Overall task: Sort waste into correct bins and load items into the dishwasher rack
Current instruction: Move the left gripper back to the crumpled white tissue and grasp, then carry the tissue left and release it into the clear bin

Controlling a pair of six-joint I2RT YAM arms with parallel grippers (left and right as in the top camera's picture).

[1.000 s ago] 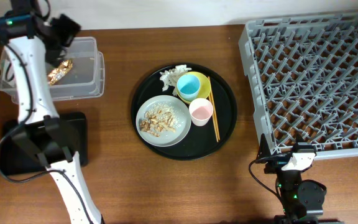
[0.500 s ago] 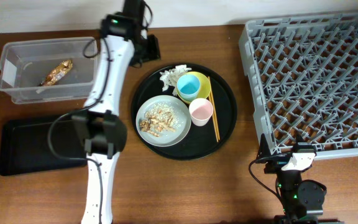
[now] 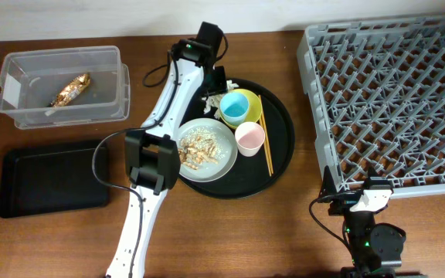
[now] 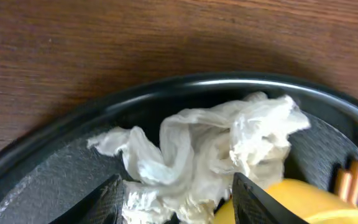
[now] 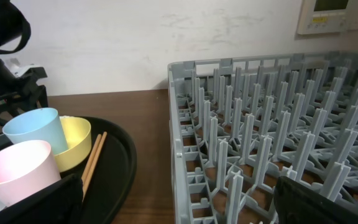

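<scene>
left gripper (image 4: 180,202) half-spread, astride napkin (image 4: 197,146) | right gripper (image 5: 179,205) spread wide

Indoor bench setup: wood-grain table (image 3: 230,239) against a plain white wall (image 5: 135,43) carrying a control panel (image 5: 337,14); grey dishwasher rack (image 3: 392,93) on top.

The left gripper (image 3: 215,80) hangs right over the crumpled napkin (image 3: 208,98) at the round black tray's (image 3: 280,166) back edge. The gold wrapper (image 3: 71,89) lies in the clear tub (image 3: 22,116); crumbly scraps (image 3: 199,147) sit on the pale grey plate (image 3: 224,158).
</scene>
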